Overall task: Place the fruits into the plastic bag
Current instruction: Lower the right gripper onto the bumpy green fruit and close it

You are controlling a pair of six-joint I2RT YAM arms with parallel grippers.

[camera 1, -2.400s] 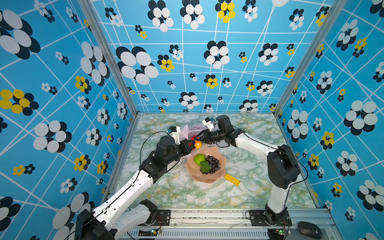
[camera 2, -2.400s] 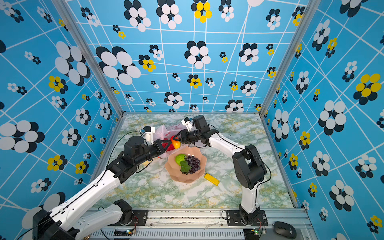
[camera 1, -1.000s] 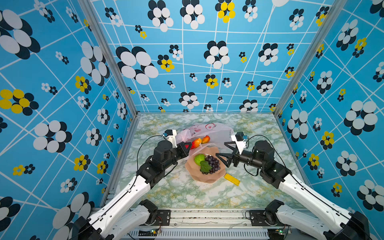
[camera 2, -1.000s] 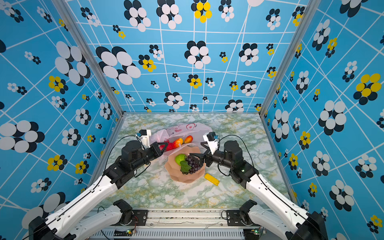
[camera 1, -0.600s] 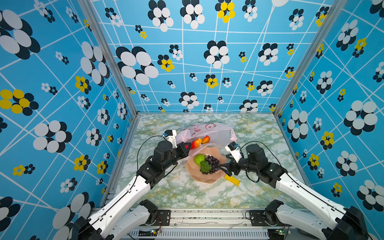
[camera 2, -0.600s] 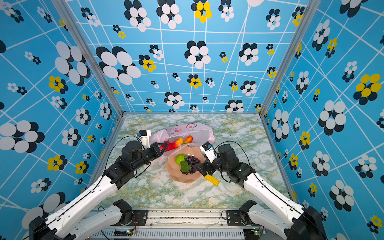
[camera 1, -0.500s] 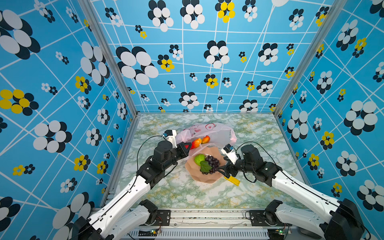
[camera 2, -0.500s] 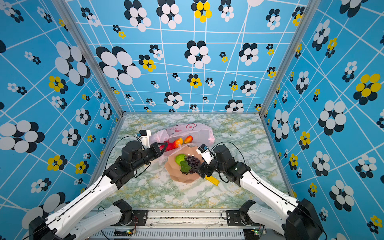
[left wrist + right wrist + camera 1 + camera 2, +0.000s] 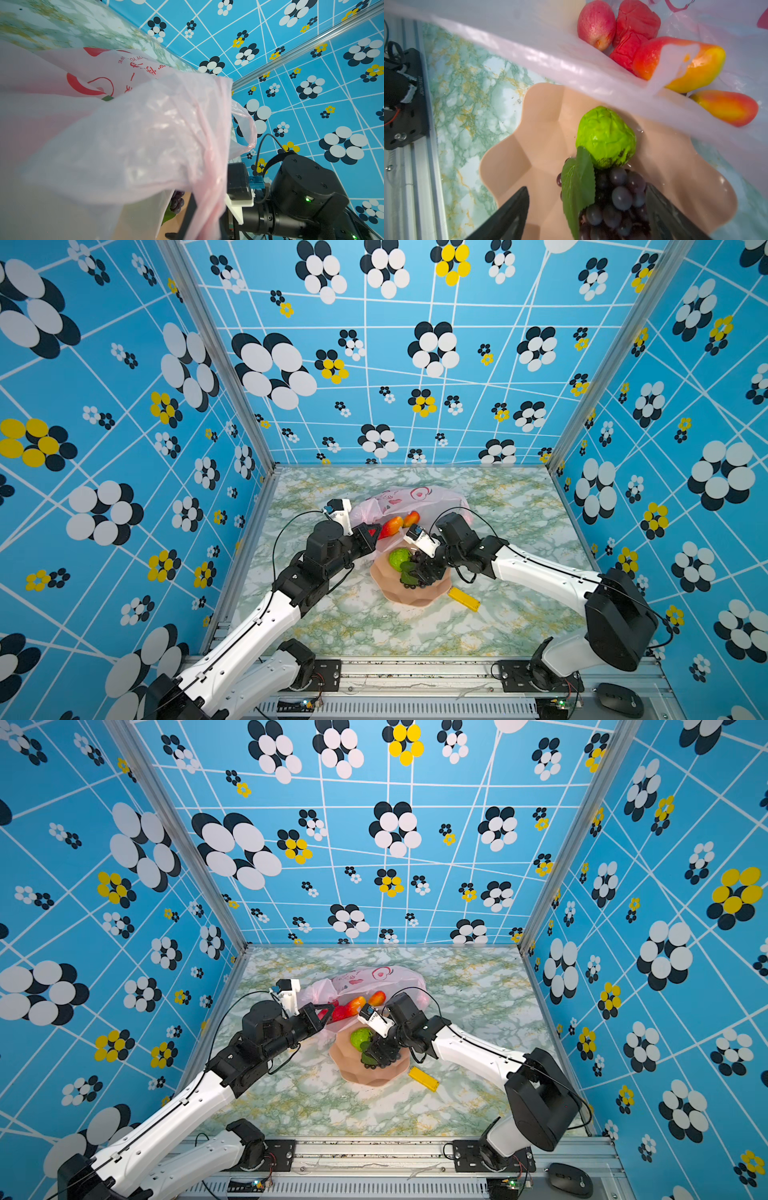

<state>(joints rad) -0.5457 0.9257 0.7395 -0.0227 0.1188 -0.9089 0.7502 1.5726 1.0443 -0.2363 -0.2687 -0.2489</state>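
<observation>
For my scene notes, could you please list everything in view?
plastic bag: one, pale pink, behind plate
red apple: one, red, in bag
wrinkled red fruit: count unclear, red, beside apple
mangoes: two, red-yellow, bag's mouth
green fruit: one, green, on plate
grapes: one bunch, purple, on plate
plate: one, salmon, mid-table
yellow block: one, yellow, beside plate
computer mouse: one, black, front rail
left hand: one, black, shut on bag
right hand: one, black, open around grapes

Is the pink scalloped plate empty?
Not empty: the salmon-pink scalloped plate holds a bumpy green fruit and a dark purple grape bunch with a leaf.
</observation>
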